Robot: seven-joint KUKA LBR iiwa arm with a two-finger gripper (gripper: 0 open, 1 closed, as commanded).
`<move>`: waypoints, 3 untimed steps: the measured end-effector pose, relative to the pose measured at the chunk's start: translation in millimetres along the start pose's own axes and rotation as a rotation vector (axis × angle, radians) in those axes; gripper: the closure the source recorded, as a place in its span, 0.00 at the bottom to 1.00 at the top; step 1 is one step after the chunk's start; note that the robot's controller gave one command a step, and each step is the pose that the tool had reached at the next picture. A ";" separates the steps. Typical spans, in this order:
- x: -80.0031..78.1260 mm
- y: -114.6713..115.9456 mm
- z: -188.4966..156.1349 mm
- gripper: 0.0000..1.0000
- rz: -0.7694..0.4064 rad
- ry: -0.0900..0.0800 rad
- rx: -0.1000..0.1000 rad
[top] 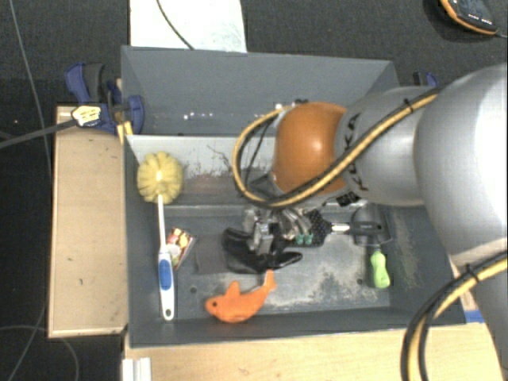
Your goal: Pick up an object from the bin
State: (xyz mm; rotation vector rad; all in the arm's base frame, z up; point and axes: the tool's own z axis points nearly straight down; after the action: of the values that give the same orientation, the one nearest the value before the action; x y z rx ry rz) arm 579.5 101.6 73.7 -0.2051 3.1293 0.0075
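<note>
One arm (444,149); one orange fish (238,302), one brush (165,276)

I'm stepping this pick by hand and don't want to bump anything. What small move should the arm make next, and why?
Probably ease straight down. The gripper is right over the black curved thing at the bin's middle. The orange fish toy lies just in front of it, so sideways travel risks nudging that.

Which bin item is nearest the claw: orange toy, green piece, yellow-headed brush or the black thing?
The black thing, right at the claw. The orange toy lies lower in the view, the green piece off right, the brush far left.
</note>
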 end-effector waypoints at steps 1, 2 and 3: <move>0.6 0.1 -2.2 1.00 0.001 0.001 0.000; 2.0 0.4 -14.7 1.00 0.001 0.006 -0.001; 2.3 0.5 -34.0 1.00 0.002 0.008 0.000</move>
State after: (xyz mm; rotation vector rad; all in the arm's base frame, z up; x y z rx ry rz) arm 576.9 101.6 107.7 -0.2028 3.1378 0.0074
